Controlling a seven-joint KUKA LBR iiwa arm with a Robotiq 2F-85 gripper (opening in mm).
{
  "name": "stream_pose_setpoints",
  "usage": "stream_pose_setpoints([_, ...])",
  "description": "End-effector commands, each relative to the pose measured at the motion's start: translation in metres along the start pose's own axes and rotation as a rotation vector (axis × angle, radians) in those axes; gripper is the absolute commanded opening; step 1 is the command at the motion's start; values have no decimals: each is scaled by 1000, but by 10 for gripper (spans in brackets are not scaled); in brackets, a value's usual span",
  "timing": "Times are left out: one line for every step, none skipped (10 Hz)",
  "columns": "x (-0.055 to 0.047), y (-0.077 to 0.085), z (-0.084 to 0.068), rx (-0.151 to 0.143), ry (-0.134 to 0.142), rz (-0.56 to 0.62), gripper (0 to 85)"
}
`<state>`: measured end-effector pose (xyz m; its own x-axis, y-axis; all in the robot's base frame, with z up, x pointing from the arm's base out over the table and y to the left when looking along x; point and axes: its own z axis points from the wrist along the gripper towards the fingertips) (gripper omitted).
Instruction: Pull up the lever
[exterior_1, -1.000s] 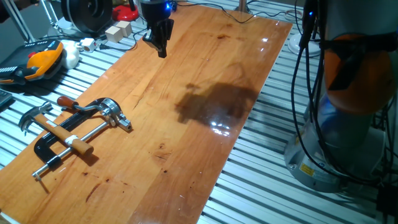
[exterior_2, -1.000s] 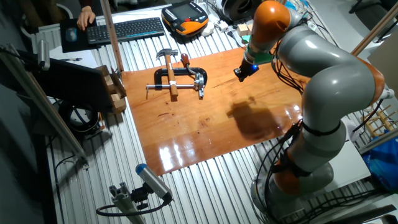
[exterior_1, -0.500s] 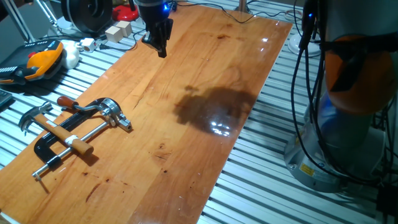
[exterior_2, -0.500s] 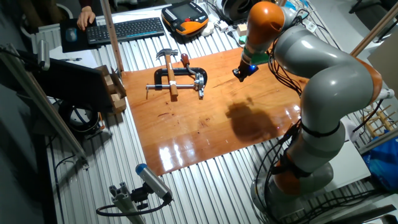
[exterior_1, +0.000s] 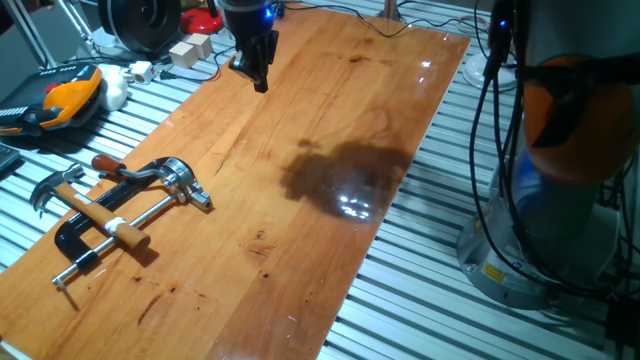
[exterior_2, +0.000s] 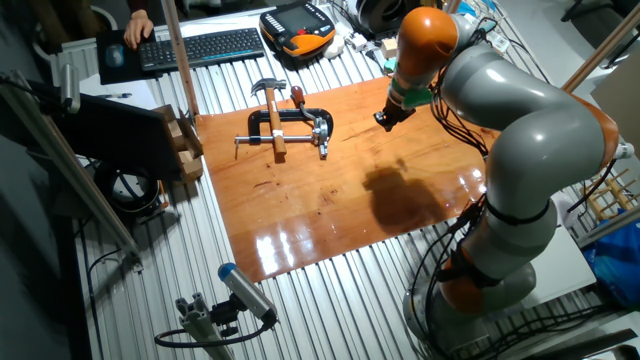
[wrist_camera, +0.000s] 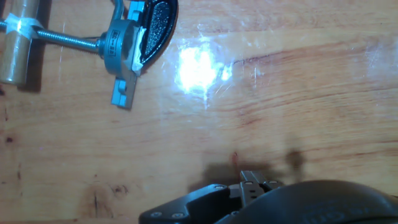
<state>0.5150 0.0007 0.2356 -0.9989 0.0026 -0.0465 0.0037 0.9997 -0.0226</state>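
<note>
lever (exterior_1: 133, 178): slim silver arm with reddish tip, lying low on the clamp's chrome head (exterior_1: 182, 180), near the left end of the wooden board (exterior_1: 300, 210); in the hand view only the head (wrist_camera: 121, 46) shows at top left, the lever itself is cut off there
clamp (exterior_2: 290, 126): flat on the board, black frame, rod with small metal crossbar; a hammer (exterior_1: 62, 190) lies across it
step: approach — lever untouched, not yet raised
next move: travel across the board to the clamp, come down beside the reddish tip, get a finger under or around the lever, then lift; the hammer just beside it leaves little room
gripper (exterior_1: 257, 72): well apart from the clamp, above the board's far edge, holding nothing; fingers look close together — small and dark, so cannot tell for sure
arm: reaching out over the board, orange wrist joint (exterior_2: 430, 35) high, hand pointing down
</note>
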Motion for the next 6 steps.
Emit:
stream_pose_setpoints([0,0,0,8,-22,6,0])
stream_pose_setpoints([0,0,0,4,-43,6,0])
stream_pose_setpoints([0,0,0,-3,-54,8,0])
stream_pose_setpoints([0,0,0,-8,-55,7,0])
stream_pose_setpoints([0,0,0,-14,-43,4,0])
stream_pose_setpoints([0,0,0,-31,-41,-2,0])
